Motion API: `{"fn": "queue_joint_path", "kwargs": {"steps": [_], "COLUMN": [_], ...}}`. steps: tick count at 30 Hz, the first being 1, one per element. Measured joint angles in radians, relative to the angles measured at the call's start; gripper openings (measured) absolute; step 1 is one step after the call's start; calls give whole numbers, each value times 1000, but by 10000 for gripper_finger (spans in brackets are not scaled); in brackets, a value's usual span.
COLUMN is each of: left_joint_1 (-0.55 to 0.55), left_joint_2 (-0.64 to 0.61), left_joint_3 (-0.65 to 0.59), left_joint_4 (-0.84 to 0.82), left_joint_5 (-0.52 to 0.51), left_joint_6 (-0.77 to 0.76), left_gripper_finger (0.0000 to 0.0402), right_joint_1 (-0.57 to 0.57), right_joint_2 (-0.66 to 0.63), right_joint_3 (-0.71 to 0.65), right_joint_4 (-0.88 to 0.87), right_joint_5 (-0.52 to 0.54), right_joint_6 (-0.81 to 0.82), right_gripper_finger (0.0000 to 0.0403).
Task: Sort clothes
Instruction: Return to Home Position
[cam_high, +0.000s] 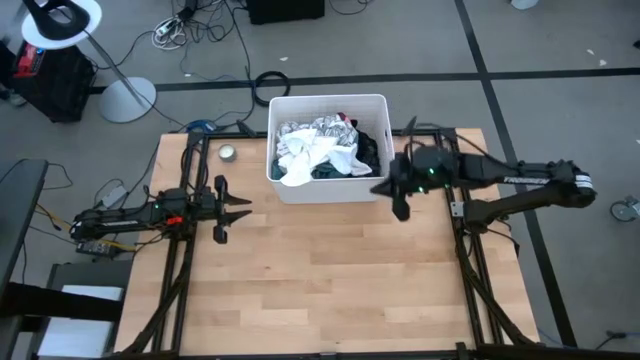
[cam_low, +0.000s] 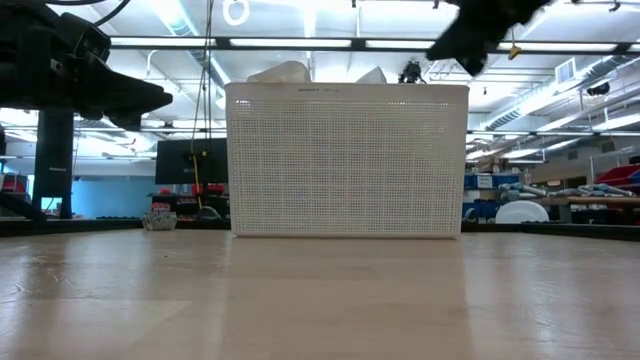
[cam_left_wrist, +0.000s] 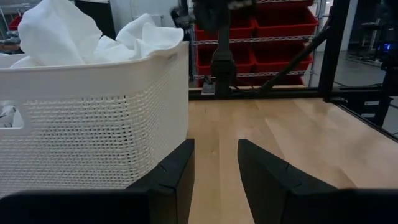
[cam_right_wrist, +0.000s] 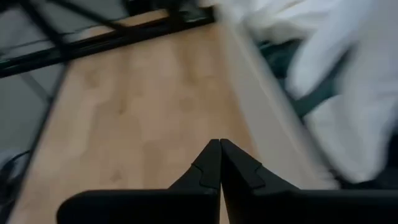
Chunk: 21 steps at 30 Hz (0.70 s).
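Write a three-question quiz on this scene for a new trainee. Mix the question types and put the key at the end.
1. True or false: the right gripper is shut and empty.
2. Where are the clothes? A) held by the right gripper B) piled in the white bin C) none in view
3. Which gripper's fingers stand apart?
Key: 1 true; 2 B; 3 the left gripper.

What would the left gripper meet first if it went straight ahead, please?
The left gripper, open, would likely graze a corner of the white bin; otherwise bare table toward the right gripper.
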Motion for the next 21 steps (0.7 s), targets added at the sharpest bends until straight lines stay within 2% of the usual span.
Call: {"fn": "queue_joint_path", "kwargs": {"steps": [3, 12, 17, 21], "left_joint_1": [0, 0, 0, 0], "left_joint_2": [0, 0, 0, 0], "left_joint_3": [0, 0, 0, 0], "left_joint_4": [0, 0, 0, 0], "left_joint_5": [0, 0, 0, 0], "left_joint_6": [0, 0, 0, 0], "left_gripper_finger": [129, 129, 129, 129], "right_joint_1": [27, 44, 35, 31], "right_joint_2": [-72, -263, -326, -359], "right_joint_3": [-124, -434, -561, -663], "right_joint_4": [96, 319, 333, 454], "right_joint_5": [-41, -23, 6, 9], "right_joint_6": [-2, 26, 35, 52], "right_gripper_finger": [7, 3, 2, 1]}}
